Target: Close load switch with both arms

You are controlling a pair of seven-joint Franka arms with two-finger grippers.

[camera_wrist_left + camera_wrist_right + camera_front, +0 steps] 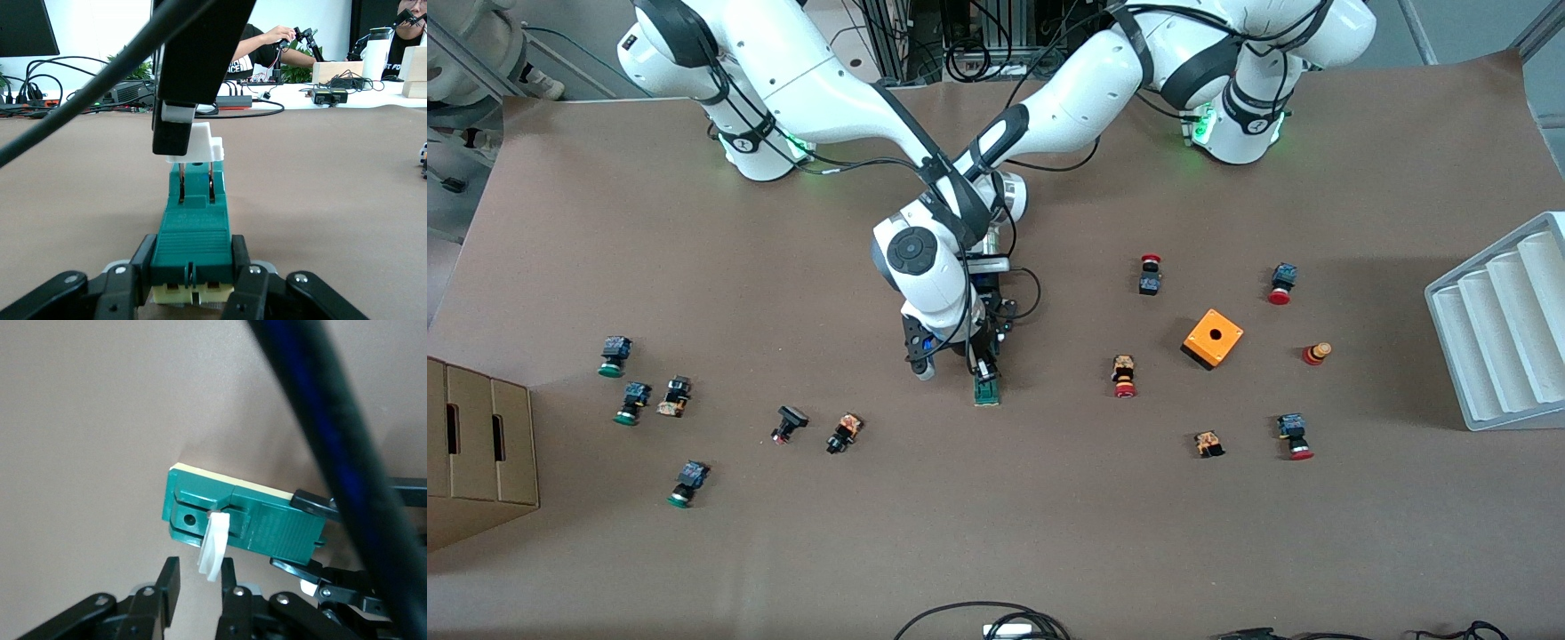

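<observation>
The load switch [986,393] is a narrow green bar lying on the brown table mid-table. My left gripper [986,375] is shut on the end of the bar farther from the front camera; its fingers clamp both sides of the green body [192,230] in the left wrist view. The white lever stands up from the bar's other end. My right gripper [199,565] is open, with the white lever between its fingers, close to one of them. Neither right finger [175,127] touches the lever's top.
An orange box with a hole [1212,338] and several red-capped push buttons lie toward the left arm's end. Several green- and black-capped buttons lie toward the right arm's end, near a cardboard box [480,453]. A white ridged tray [1503,329] stands at the table's edge.
</observation>
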